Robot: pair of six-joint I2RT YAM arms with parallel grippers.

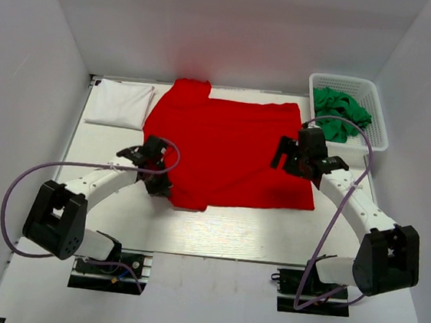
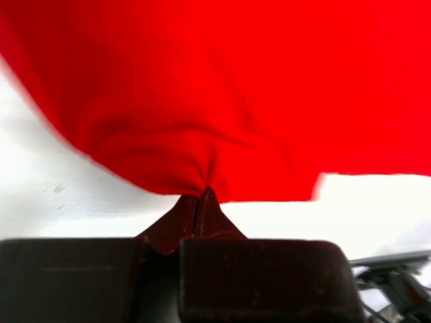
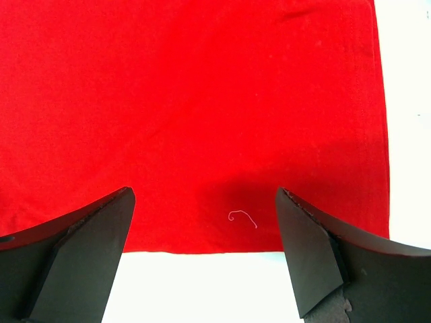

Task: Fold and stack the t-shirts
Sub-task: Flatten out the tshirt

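Table (image 1: 231, 232): red shirt (image 1: 228, 151) spread flat across the middle, one sleeve poking toward the far wall, near hem running left to right. Basket (image 1: 381, 121) at the far right corner holds green shirts (image 1: 340, 109) in a lump. White shirt (image 1: 119, 103), a folded rectangle, lies far left, just beside the red one.

Left gripper (image 2: 200, 202) clenched on the red shirt's near-left corner, cloth puckered into the tips. Right gripper (image 3: 202, 195) spread wide, poised above the near-right hem, grasping nothing.

Judgement: the fold wants both near corners held. The right one should pinch just inside the hem, toward the corner, then both lift level and travel together, or the cloth skews. Stray thread (image 3: 242, 217) by the hem, no concern
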